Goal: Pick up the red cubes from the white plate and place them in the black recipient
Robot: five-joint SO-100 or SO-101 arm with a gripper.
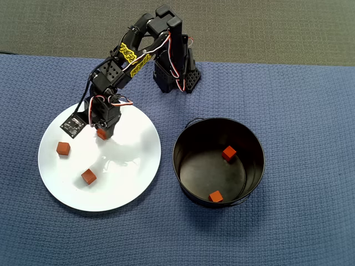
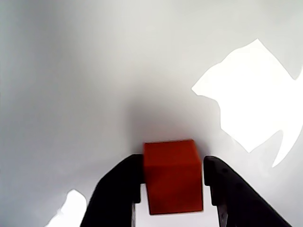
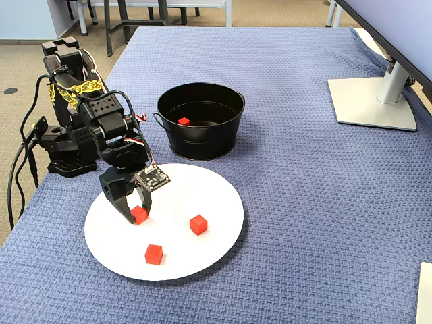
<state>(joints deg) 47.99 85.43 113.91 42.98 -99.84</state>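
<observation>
The gripper (image 2: 173,189) clasps one matte red cube (image 2: 171,175) on the glossy round white plate (image 1: 133,166); the black pot (image 1: 186,172) holds two.

Gripper (image 2: 173,189) lowered — jaws around cube (image 2: 173,175)

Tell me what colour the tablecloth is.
Blue, with a woven texture; the tablecloth shows best in the fixed view.

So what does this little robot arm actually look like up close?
The arm is built of black, blocky plastic segments on a black base. Yellow lattice-patterned pieces wrap its upper part, and thin red-and-white wires loop along it. A small black circuit board sits by the gripper, which has two black tapered fingers.
</observation>
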